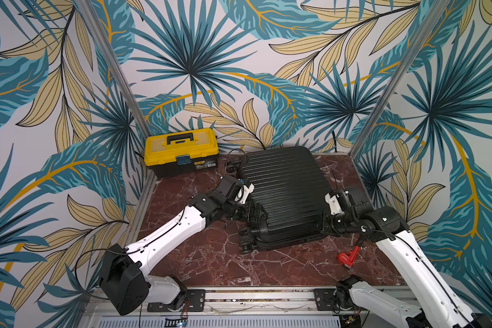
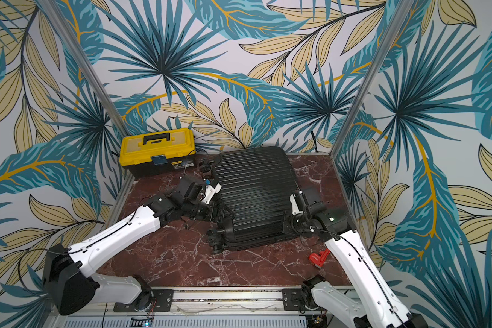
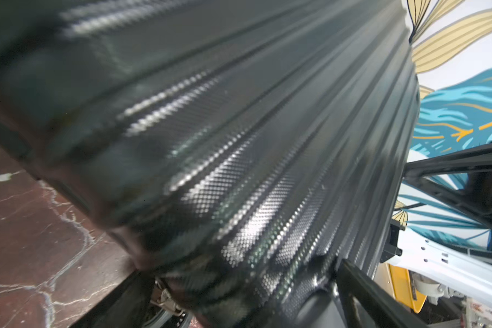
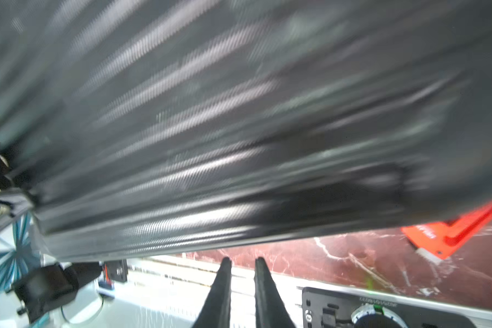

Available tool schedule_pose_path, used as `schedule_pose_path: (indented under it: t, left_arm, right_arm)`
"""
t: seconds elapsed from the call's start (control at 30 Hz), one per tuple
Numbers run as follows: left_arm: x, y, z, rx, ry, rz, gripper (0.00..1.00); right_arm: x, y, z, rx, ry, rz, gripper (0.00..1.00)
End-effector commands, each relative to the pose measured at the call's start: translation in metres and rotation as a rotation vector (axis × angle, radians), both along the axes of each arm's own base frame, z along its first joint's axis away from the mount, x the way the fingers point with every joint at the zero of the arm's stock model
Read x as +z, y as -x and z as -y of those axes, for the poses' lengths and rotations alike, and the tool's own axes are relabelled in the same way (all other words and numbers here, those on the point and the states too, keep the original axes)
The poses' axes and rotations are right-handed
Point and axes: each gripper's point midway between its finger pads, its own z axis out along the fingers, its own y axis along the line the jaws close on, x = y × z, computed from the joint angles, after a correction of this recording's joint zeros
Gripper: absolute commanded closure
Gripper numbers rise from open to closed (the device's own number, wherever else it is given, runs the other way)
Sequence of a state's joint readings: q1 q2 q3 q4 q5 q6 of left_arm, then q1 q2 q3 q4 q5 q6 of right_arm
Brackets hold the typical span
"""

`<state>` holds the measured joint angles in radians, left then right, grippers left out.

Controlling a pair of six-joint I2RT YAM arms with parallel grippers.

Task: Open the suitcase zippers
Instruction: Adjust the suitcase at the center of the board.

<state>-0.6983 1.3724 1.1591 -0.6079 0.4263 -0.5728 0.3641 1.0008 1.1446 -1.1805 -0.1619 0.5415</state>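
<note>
- Suitcase: black ribbed hard shell, lying on the red marble table in both top views, near its middle; wheels face the left side; close and blurred in both wrist views.
- Zippers: track and pulls too small to make out.
- Left gripper: at the case's left side, jaws spread wide, one finger beside the shell.
- Right gripper: at the case's right side, fingers nearly together with a narrow gap, nothing between them.
- Yellow toolbox: far left corner, apart from the case.
- Red tool: on the table, near the right arm.
</note>
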Motion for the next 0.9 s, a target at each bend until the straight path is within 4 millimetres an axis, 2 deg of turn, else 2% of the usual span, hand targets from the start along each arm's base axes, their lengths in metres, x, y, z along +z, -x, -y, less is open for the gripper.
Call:
schedule_pose_path:
  t: [0.0,0.07,0.27,0.4,0.5,0.63,0.77,0.8,0.87]
  left_arm:
    - [0.008,0.001,0.021,-0.046,0.022,0.035,0.00]
    - [0.008,-0.004,0.024,-0.022,0.027,0.042,0.00]
    - [0.012,0.004,0.044,-0.066,0.029,0.080,0.00]
    - [0.016,0.006,0.047,-0.075,0.059,0.138,0.01]
    - [0.031,0.009,0.041,-0.076,0.093,0.212,0.01]
    - [0.034,-0.002,0.002,0.029,-0.013,0.383,0.01]
    - [0.031,-0.008,-0.032,0.118,-0.085,0.530,0.06]
    - [0.030,-0.009,-0.035,0.130,-0.083,0.559,0.07]
    - [0.030,-0.010,-0.034,0.132,-0.035,0.632,0.07]
  right_arm:
    - [-0.015,0.001,-0.016,0.031,-0.051,-0.068,0.87]
    - [-0.017,-0.017,-0.018,0.019,-0.036,-0.040,0.87]
    - [-0.007,-0.086,-0.019,-0.033,0.060,0.088,0.88]
    - [0.003,-0.113,-0.022,-0.042,0.071,0.104,0.87]
    - [0.015,-0.116,-0.012,-0.059,0.068,0.137,0.85]
    - [0.031,-0.104,0.004,-0.060,0.075,0.188,0.78]
    - [0.047,-0.090,0.014,-0.044,0.101,0.267,0.73]
    - [0.050,-0.088,0.017,-0.045,0.109,0.284,0.71]
    - [0.058,-0.085,0.019,-0.032,0.120,0.334,0.59]
